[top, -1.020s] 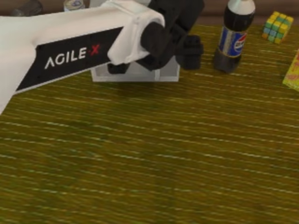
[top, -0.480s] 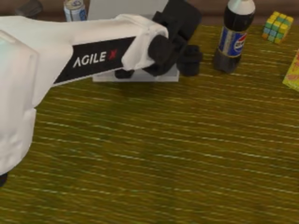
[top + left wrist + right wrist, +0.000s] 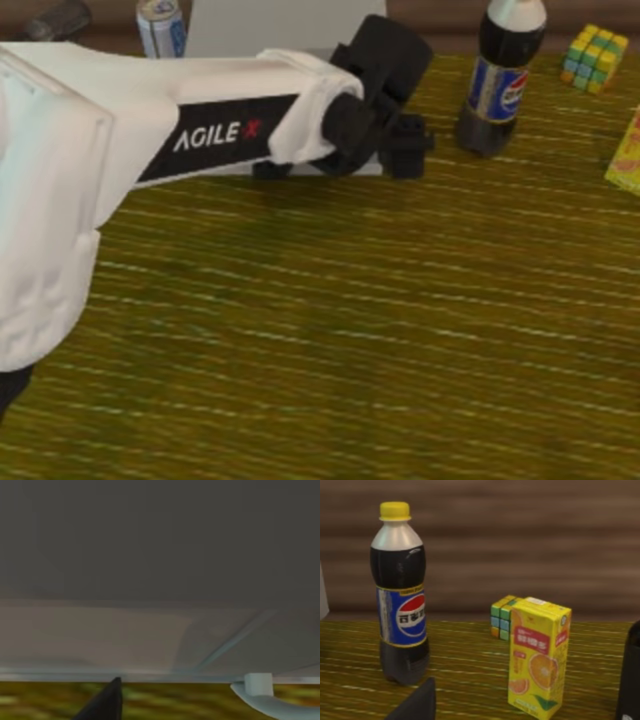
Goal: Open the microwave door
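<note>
Rendered tabletop scene: striped olive table [image 3: 350, 330], cola bottle [image 3: 402, 605], juice carton [image 3: 538, 655]

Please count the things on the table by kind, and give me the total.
Microwave: 1
Cola bottle: 1
Can: 1
Puzzle cube: 1
Juice carton: 1
Dark object at far left corner: 1
Black object at right edge: 1
Total: 7

Overhead view; wrist views close-in

Matt microwave door [image 3: 160, 545]; glossy plastic cola bottle [image 3: 402, 615]; woven table [image 3: 350, 330].
</note>
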`<action>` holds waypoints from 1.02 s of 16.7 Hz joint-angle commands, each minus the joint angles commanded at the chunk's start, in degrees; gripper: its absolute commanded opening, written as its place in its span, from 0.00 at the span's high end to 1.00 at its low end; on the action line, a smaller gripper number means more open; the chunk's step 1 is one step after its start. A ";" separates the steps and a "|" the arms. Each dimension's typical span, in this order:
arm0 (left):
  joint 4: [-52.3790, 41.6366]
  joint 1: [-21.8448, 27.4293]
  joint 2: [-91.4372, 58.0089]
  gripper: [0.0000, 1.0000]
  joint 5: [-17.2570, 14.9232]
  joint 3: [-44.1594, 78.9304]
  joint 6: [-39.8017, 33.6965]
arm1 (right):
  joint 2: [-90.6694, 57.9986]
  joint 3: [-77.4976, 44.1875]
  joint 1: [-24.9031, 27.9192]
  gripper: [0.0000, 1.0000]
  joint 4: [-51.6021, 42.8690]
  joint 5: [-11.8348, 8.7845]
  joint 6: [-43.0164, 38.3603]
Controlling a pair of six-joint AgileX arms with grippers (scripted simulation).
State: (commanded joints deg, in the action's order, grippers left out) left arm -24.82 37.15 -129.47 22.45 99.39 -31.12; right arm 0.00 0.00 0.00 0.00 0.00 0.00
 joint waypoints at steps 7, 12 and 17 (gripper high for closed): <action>0.00 0.00 0.00 0.68 0.00 0.00 0.00 | 0.00 0.00 0.00 0.00 0.00 0.00 0.00; 0.00 0.00 0.00 1.00 0.00 0.00 0.00 | 0.00 0.00 0.00 0.00 0.00 0.00 0.00; 0.00 0.00 0.00 1.00 0.00 0.00 0.00 | 0.00 0.00 0.00 0.00 0.00 0.00 0.00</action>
State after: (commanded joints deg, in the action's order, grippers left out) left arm -24.82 37.15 -129.47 22.45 99.39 -31.12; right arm 0.00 0.00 0.00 0.00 0.00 0.00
